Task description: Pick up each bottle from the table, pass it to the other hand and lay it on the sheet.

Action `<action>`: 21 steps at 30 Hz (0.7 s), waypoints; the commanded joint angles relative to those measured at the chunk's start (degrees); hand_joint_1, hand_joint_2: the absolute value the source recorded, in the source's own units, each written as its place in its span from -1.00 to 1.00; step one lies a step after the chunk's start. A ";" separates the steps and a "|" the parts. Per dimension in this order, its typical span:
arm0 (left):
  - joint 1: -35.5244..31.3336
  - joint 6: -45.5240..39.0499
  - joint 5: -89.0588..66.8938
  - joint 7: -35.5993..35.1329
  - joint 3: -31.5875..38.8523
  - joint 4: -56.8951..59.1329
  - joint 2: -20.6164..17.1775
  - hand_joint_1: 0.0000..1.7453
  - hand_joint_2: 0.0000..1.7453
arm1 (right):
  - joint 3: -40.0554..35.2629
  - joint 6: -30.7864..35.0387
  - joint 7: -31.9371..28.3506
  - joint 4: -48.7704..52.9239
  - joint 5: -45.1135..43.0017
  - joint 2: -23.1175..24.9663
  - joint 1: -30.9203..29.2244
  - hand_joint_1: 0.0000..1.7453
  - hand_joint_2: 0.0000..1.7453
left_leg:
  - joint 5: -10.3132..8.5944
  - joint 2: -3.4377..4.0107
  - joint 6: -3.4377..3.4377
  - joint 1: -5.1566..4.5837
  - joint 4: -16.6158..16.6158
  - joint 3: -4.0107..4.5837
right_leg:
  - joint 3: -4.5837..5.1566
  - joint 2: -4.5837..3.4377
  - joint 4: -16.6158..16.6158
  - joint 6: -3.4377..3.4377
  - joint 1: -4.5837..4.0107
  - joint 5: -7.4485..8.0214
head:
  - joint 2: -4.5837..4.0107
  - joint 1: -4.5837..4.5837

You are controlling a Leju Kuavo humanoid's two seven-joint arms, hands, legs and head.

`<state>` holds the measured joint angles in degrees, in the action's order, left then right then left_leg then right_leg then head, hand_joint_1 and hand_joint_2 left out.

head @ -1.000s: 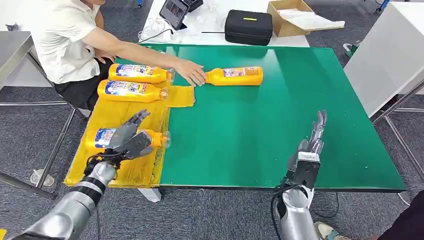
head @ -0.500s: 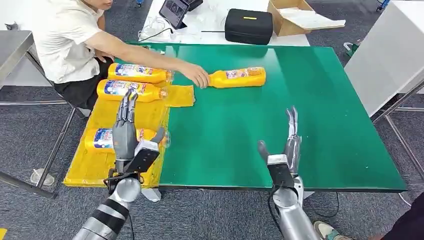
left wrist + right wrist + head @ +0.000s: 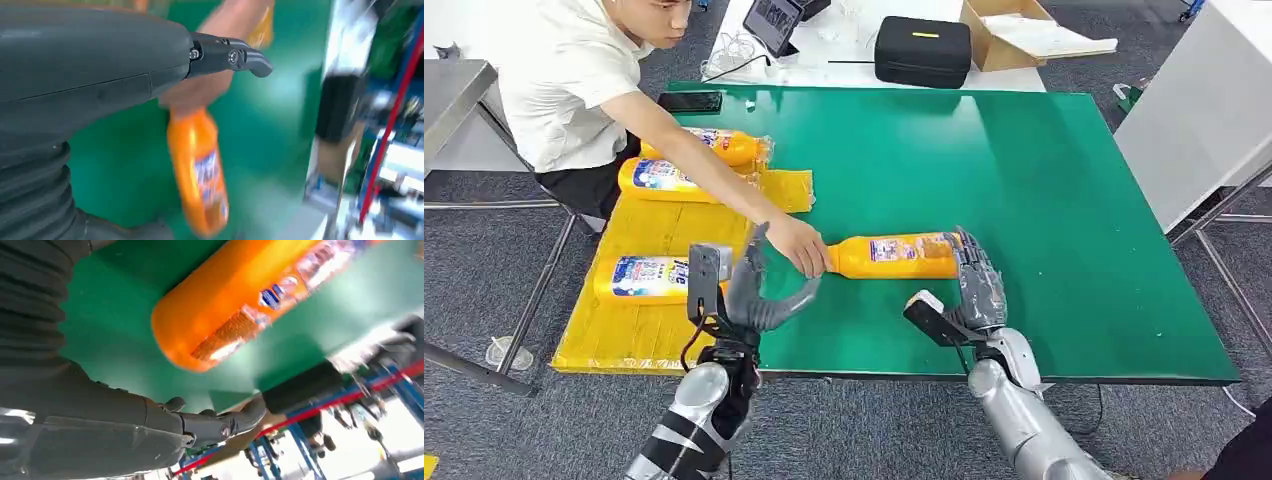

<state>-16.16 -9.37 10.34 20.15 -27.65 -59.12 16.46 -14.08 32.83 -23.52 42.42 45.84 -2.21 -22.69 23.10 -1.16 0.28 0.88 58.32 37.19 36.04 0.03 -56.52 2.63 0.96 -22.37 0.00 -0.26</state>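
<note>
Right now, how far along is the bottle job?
Done: three bottles lie on the yellow sheet. In hand: nothing gripped yet; a person's hand holds the fourth bottle by its neck on the green table, right hand open beside its base, left hand open. Left: grasp, pass, lay down.

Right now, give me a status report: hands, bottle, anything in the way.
Both hands open: left hand, right hand at the bottle's base. Bottle lies on the green table. Person's hand on its cap end, in the way.
</note>
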 commanded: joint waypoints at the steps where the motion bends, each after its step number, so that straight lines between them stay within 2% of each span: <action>1: -1.92 -2.92 3.28 -0.89 -8.43 4.84 -0.21 -1.00 1.00 | -6.65 -0.28 5.99 -11.79 7.22 -1.80 -6.41 -1.00 1.00 | 0.13 0.17 0.04 -0.02 -0.02 -0.34 | -0.31 -0.08 0.03 -0.10 -0.01 -0.09 | 0.00 0.00; 7: -3.24 -5.21 2.76 1.02 -8.96 6.02 0.03 -1.00 1.00 | -9.00 -2.81 9.03 -13.37 10.75 -1.59 -8.44 -1.00 1.00 | 0.04 0.13 0.03 -0.01 -0.02 -0.16 | -0.14 -0.04 0.02 -0.07 -0.01 -0.03 | 0.00 0.00; 11: -3.88 -11.55 -3.00 5.78 -10.96 4.03 -0.09 -1.00 1.00 | -11.27 -4.28 11.88 -15.83 14.54 -1.45 -11.06 -1.00 1.00 | 0.07 0.18 0.03 -0.03 0.01 -0.16 | -0.13 -0.09 -0.02 -0.08 0.01 -0.04 | 0.02 0.00; 17: -3.84 -12.12 -4.66 6.09 -12.18 3.63 -0.16 -1.00 1.00 | -12.35 -5.61 13.31 -17.59 16.19 -1.43 -12.45 -1.00 1.00 | 0.06 0.15 0.02 -0.02 -0.02 -0.21 | -0.18 -0.04 0.00 -0.08 0.00 -0.05 | 0.00 0.00; 18: -3.81 -12.18 -5.24 6.36 -12.60 3.55 -0.21 -1.00 1.00 | -12.71 -5.80 14.06 -18.10 16.83 -1.48 -12.81 -1.00 1.00 | 0.20 0.31 0.05 -0.03 0.00 -0.53 | -0.48 -0.13 0.00 -0.19 -0.03 -0.15 | 0.02 0.02; 19: -3.68 -12.07 -5.98 6.67 -13.32 3.48 -0.22 -1.00 1.00 | -13.21 -6.85 14.92 -19.14 17.61 -1.51 -13.44 -1.00 1.00 | 0.07 0.17 0.03 -0.04 -0.02 -0.22 | -0.19 -0.06 0.00 -0.09 0.01 -0.05 | 0.00 0.00; 21: -3.43 -11.46 -5.84 6.31 -13.67 3.63 -0.07 -1.00 1.00 | -12.36 -9.77 15.46 -20.65 16.58 -1.22 -13.90 -1.00 1.00 | 0.08 0.18 0.03 -0.03 -0.01 -0.24 | -0.20 -0.07 0.00 -0.09 0.00 -0.06 | 0.02 0.00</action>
<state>-17.71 -21.33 5.77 26.34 -37.22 -57.33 17.53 -23.45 27.87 -10.16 30.93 62.05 -3.32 -31.86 23.09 -1.11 0.29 0.88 58.32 37.18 36.03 0.01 -56.53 2.64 0.97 -22.36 0.02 -0.26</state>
